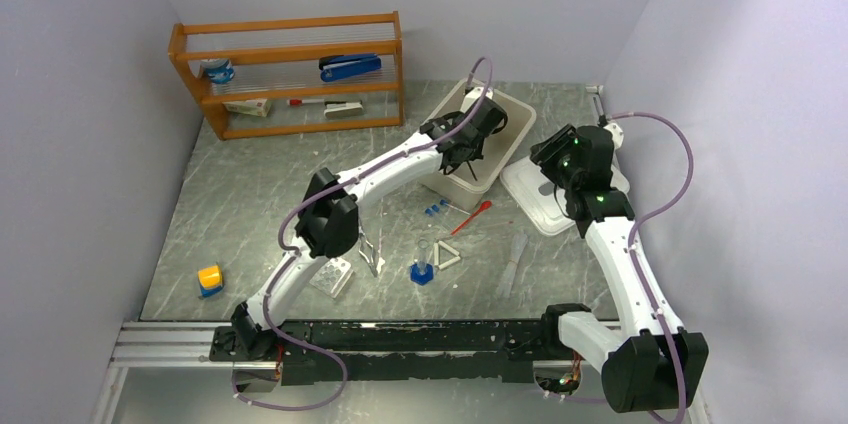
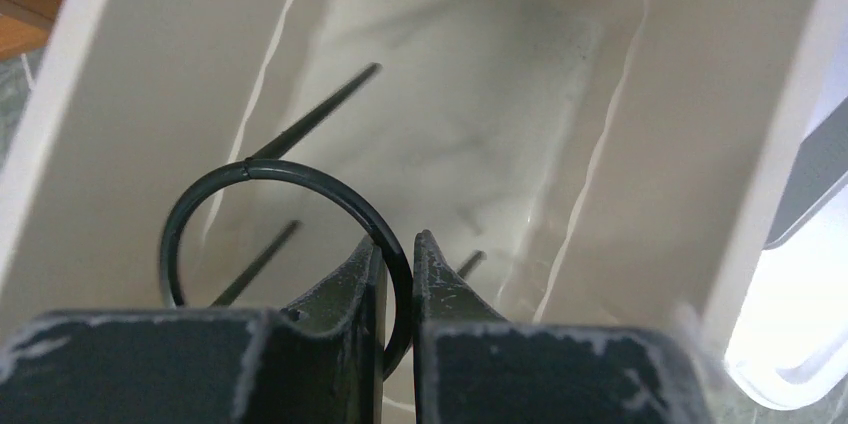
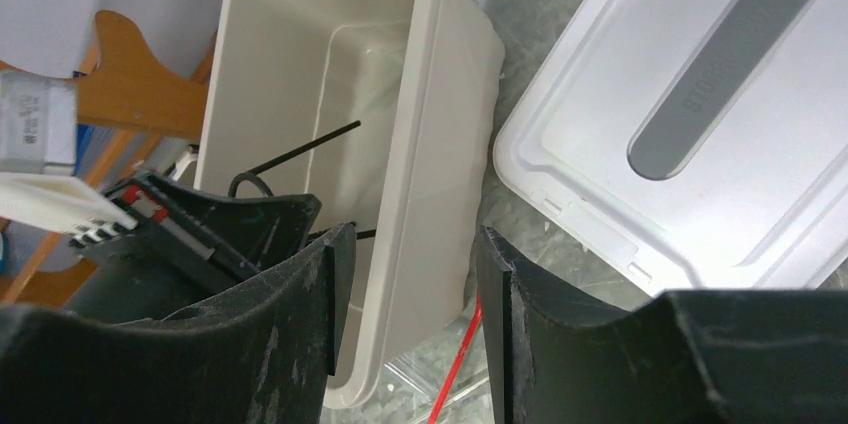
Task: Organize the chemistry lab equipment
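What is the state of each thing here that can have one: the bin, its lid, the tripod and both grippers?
White bin, uncovered.
Lid, off, lying flat on the table beside the white bin.
Black wire tripod, held by its ring, legs down inside the white bin.
Left gripper, jaws shut on the black wire tripod's ring.
Right gripper, jaws open, empty.

place: robot-manipulation lab cell, probably | enclosure: plain pale wall panels (image 1: 80, 164) on three sides | surface: grey marbled tabletop (image 1: 250, 204) | rig: left arm (image 1: 392, 164), right arm (image 1: 615, 254) bolted to a black rail (image 1: 400, 344) at the near edge | props: wooden shelf (image 1: 290, 24) holding stationery, white bin (image 1: 517, 124), red spoon (image 1: 470, 216) and white triangle (image 1: 447, 256) loose on the table
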You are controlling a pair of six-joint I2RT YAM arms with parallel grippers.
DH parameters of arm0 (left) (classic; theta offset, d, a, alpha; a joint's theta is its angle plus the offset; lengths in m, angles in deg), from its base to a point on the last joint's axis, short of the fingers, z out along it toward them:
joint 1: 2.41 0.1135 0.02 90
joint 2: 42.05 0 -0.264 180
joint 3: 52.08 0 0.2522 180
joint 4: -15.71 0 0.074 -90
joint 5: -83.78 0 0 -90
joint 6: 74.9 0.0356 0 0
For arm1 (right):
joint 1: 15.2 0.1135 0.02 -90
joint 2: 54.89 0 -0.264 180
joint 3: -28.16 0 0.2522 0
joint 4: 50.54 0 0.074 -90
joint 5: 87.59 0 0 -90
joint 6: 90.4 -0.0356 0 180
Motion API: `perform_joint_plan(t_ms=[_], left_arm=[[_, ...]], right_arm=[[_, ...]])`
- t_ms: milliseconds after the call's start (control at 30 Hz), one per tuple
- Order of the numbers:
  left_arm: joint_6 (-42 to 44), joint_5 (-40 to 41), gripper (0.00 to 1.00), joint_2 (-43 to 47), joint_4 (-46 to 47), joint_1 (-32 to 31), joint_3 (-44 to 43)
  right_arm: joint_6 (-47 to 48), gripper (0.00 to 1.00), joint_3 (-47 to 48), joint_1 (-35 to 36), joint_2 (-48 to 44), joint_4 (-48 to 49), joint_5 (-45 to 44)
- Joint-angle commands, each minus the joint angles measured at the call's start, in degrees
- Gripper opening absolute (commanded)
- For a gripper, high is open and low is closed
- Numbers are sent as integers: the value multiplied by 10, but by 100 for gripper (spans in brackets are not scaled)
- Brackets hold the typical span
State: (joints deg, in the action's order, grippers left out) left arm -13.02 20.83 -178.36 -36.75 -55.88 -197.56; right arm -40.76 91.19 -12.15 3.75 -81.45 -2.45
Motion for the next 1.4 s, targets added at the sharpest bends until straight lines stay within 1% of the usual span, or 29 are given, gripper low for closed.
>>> perform_joint_plan(t_ms=[0, 33, 167, 200, 300, 433, 567, 667, 767, 833, 867, 967, 1067, 1100, 1133, 1200, 1267, 1367], left_arm=[[-6, 16, 5, -6, 37, -4, -5], [-5, 12, 10, -9, 39, -3, -8], [-3, -1, 41, -9, 45, -2, -22], [-1, -4, 46, -6, 50, -1, -22], [2, -21, 53, 5, 57, 5, -22], [13, -45, 57, 37, 74, 13, -12], [35, -73, 63, 95, 92, 17, 6], [55, -63, 69, 149, 61, 24, 22], [55, -65, 72, 232, 44, 42, 93], [49, -49, 79, 296, 33, 58, 159], [43, -42, 81, 329, 30, 67, 193], [30, -66, 81, 427, 19, 105, 292], [31, -64, 82, 531, 30, 125, 388], [29, -64, 82, 559, 42, 130, 433], [31, -69, 83, 585, 51, 131, 454], [32, -79, 82, 627, 81, 132, 533], [30, -84, 82, 653, 103, 133, 590], [27, -89, 81, 664, 121, 134, 644]], right_arm=[[-6, 51, 6, -5, -1, -19, 14], [-5, 51, 10, -5, 1, -26, 15], [-6, 52, 23, -5, 2, -47, 16], [-5, 52, 25, -5, 2, -50, 14], [2, 53, 39, -5, 9, -65, 3], [27, 53, 55, -4, 21, -68, 8], [62, 54, 88, 3, 46, -72, 35], [85, 55, 124, 34, 73, -80, 30], [104, 57, 151, 94, 100, -77, -11], [119, 60, 168, 136, 128, -75, -31], [125, 61, 177, 151, 144, -76, -33], [138, 66, 204, 185, 201, -87, -44], [155, 68, 218, 203, 240, -97, -60], [160, 68, 221, 205, 253, -99, -57], [166, 68, 224, 207, 264, -101, -52], [178, 67, 232, 212, 287, -105, -46], [189, 65, 239, 217, 309, -110, -38], [197, 63, 247, 221, 337, -113, -35]])
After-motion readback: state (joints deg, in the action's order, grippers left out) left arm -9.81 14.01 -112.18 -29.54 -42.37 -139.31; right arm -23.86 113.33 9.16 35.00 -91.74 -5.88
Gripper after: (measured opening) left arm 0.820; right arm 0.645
